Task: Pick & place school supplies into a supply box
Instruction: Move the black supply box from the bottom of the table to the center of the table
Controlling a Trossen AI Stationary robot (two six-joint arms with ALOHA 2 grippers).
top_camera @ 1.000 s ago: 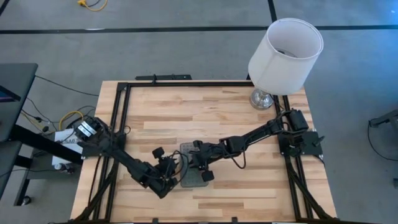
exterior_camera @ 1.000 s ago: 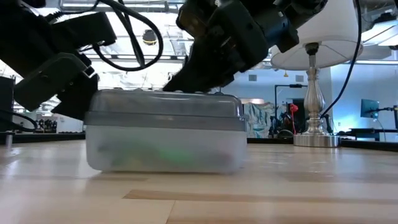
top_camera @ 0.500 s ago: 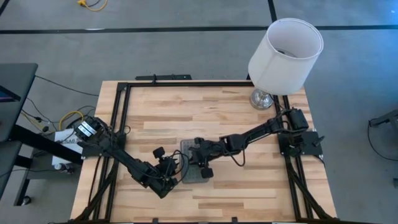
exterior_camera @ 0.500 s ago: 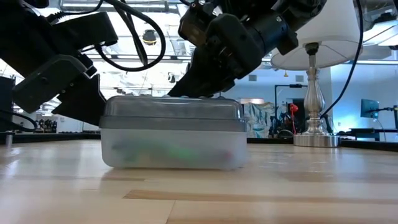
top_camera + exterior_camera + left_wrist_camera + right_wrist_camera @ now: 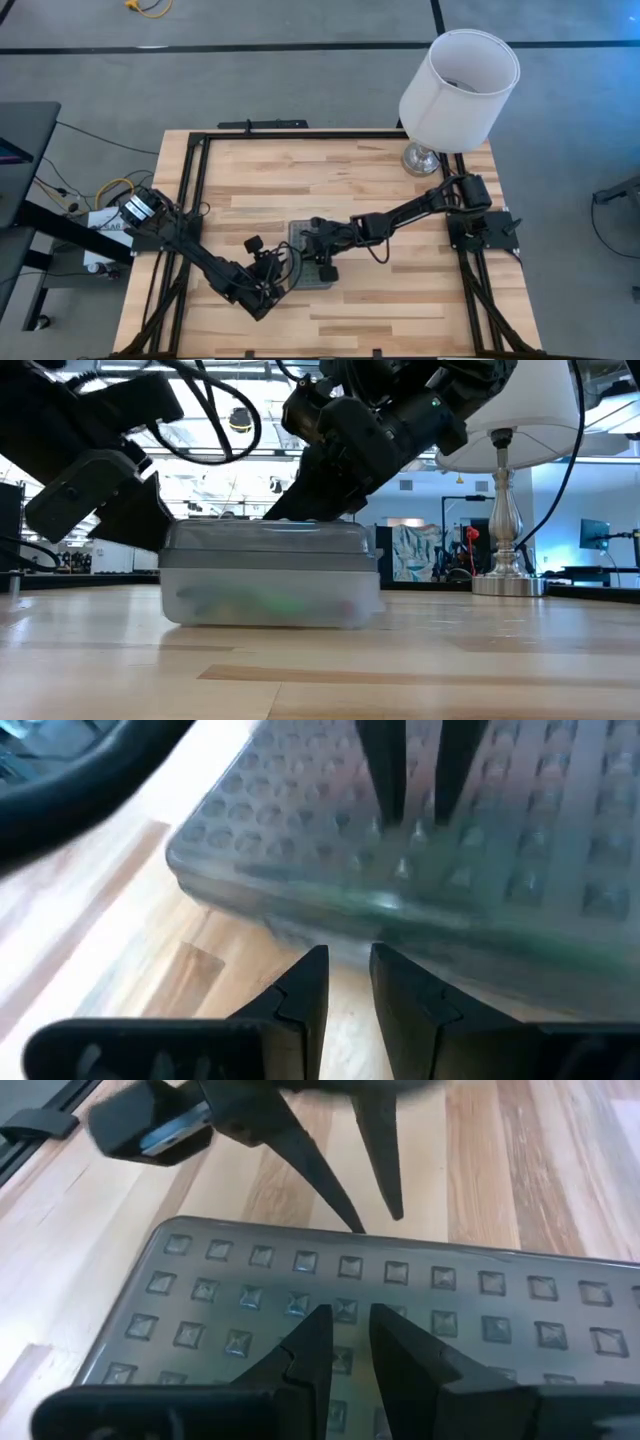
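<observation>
The supply box (image 5: 318, 283) stands closed near the table's middle, its clear body (image 5: 270, 595) under a grey lid with a grid of dots (image 5: 480, 1295). Green and pink blurs, the school supplies (image 5: 275, 603), show through the clear wall. My right gripper (image 5: 348, 1318) is above the lid with its fingers a narrow gap apart and nothing between them. My left gripper (image 5: 347, 955) stands at the box's left near side, its fingers also slightly apart with nothing between them. My right gripper rests both fingertips (image 5: 318, 1320) on the top of the lid (image 5: 345, 1295), about midway across it. It comes slanting down from the table's right. The box stands flat on the table under it. My left gripper has both fingertips (image 5: 312, 960) beside the lid's left edge. It comes slanting down from the near left. The box's bottom stays on the table.
A white lampshade (image 5: 458, 85) on a silver foot (image 5: 425, 158) stands at the far right corner. A black rail frame (image 5: 300, 135) runs round the tabletop. Bare wood lies on the near and far sides of the box.
The box has slid a short way along the table, toward the far edge. My right gripper has gone with it, toward the far edge and a little down, its fingertips staying on the lid. The finger gaps look unchanged.
</observation>
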